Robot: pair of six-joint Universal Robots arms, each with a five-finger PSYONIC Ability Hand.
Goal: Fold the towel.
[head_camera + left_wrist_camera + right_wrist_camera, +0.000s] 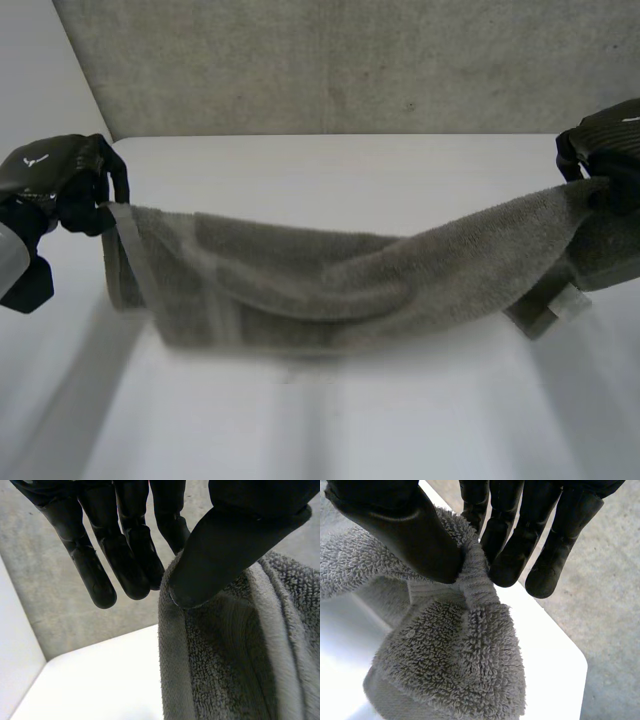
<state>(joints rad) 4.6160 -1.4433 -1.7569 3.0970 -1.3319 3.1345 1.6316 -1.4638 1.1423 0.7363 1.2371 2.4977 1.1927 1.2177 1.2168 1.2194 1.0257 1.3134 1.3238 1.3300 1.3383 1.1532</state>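
You have the towel point(330, 280) strung between both hands above the white table point(300, 430), sagging at its middle. At one end of the towel your left hand point(60, 180) pinches the hemmed edge between thumb and fingers. At the towel's other end your right hand point(605, 140) clamps a bunched corner the same way, with loose cloth hanging below the grip

Grey towel point(330, 280), looped pile, paler flat-woven bands near ends. My fingers point(97, 575) black; worktop point(350, 170) white; floor point(350, 70) beyond mottled grey, faintly speckled.
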